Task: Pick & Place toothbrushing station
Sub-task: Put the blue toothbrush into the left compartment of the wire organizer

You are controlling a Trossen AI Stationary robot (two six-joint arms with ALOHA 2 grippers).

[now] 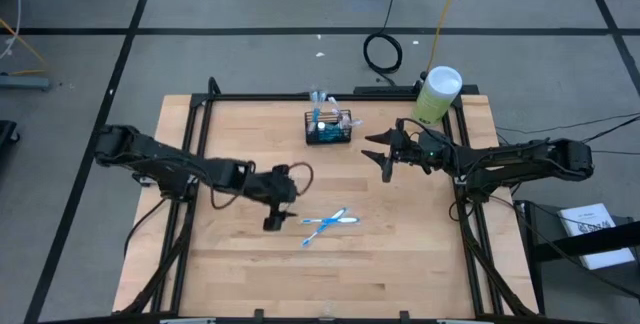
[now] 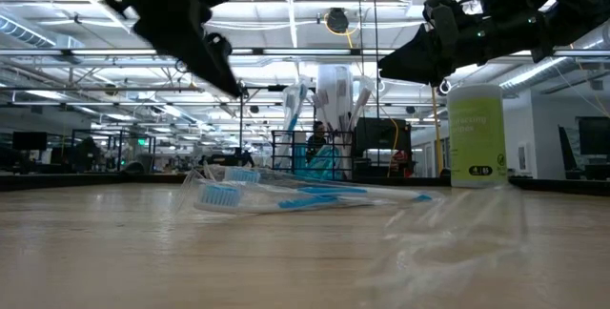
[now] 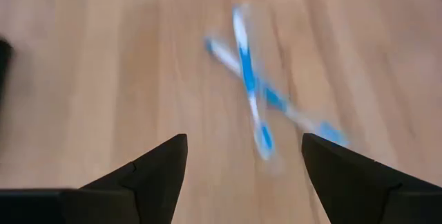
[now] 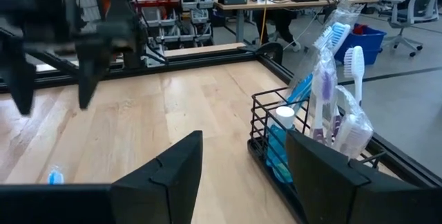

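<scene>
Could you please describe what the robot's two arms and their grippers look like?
Both arms are dark, nearly black, built of jointed segments. The left gripper has two dark wedge-shaped fingers, and a thin cable loops beside its wrist. The right gripper has the same kind of dark tapered fingers, and a small green light shows near its wrist.

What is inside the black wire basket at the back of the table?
The wire basket holds upright wrapped toothbrushes and a blue item with a white cap. The basket's bottom is covered by these items.
</scene>
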